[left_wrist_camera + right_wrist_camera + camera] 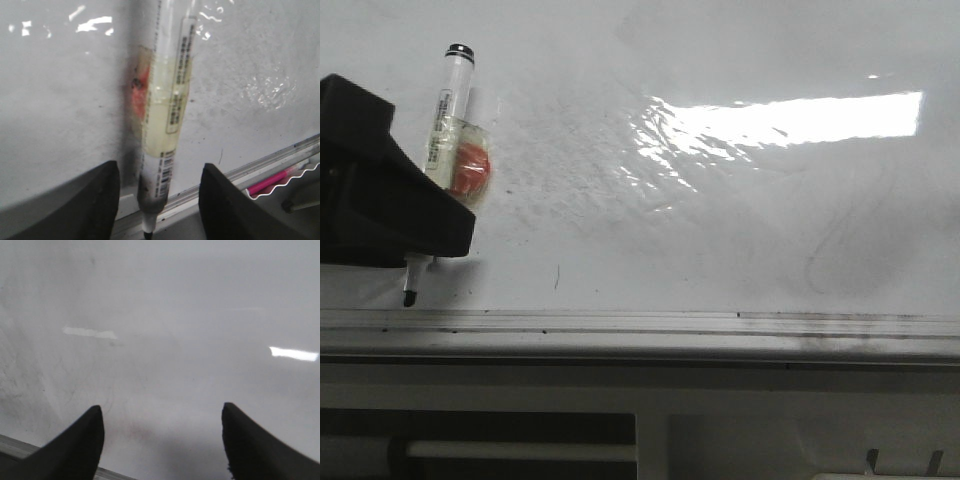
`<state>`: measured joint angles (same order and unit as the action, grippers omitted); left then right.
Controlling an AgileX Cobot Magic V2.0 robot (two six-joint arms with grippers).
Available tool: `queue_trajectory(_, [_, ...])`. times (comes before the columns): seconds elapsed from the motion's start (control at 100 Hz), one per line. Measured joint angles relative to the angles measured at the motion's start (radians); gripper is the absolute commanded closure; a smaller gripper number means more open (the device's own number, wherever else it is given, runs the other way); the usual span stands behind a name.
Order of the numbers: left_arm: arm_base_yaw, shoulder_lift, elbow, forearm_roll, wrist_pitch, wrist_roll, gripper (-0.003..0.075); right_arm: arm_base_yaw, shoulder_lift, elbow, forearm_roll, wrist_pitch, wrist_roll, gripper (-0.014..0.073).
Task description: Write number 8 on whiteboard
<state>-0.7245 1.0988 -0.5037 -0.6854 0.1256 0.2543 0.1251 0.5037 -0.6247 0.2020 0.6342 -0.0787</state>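
Observation:
The whiteboard [720, 230] fills the front view, glossy white with grey smudges and a glare patch [800, 118]. No black drawn number 8 shows on it in any view. A white marker [448, 115] with yellowed tape and an orange patch lies on the board at the left, its dark tip [409, 297] near the silver edge strip [670, 322]. My left gripper [430, 240] sits over the marker's lower part. In the left wrist view the marker [167, 120] stands between the open jaws of the left gripper [160, 166], with gaps on both sides. My right gripper [161, 407] is open and empty over bare board [175, 315].
Faint grey erased curves [825, 250] mark the board's right part. Beyond the edge strip is a white frame [620, 400]. A pink pen [272, 181] lies in a wire tray off the board's edge in the left wrist view.

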Motion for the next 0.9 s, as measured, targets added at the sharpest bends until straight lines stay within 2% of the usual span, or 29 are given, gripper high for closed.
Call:
queue_trajectory(0.09, [0.000,0.016,-0.002,-0.002,-0.017,0.000,0.0551,0.000,0.000,0.000,0.000,0.000,0.000,0.0155])
queue_trajectory(0.22, [-0.002,0.025,-0.002,-0.004,-0.039,0.000,0.0743,0.009,0.000,0.000,0.000,0.000,0.000,0.0155])
queue_trajectory(0.36, [-0.017,0.012,-0.007,-0.004,-0.012,0.000,0.0741,0.052,0.000,0.000,0.000,0.000,-0.025,0.0155])
queue_trajectory(0.45, [-0.037,-0.016,-0.026,-0.002,0.057,0.018,0.0741,0.106,0.000,-0.006,0.032,0.002,-0.121,0.0155])
queue_trajectory(0.52, [-0.060,-0.049,-0.042,-0.002,0.111,0.065,0.0741,0.158,0.004,-0.018,0.088,0.012,-0.216,0.0155])
queue_trajectory(0.74, [-0.151,-0.146,-0.057,0.006,0.206,0.328,0.0741,0.352,0.108,-0.059,0.282,0.053,-0.508,0.0155])
queue_trajectory(0.9, [-0.181,-0.165,-0.057,0.006,0.220,0.378,0.0741,0.484,0.239,-0.095,0.330,0.046,-0.611,0.0155])
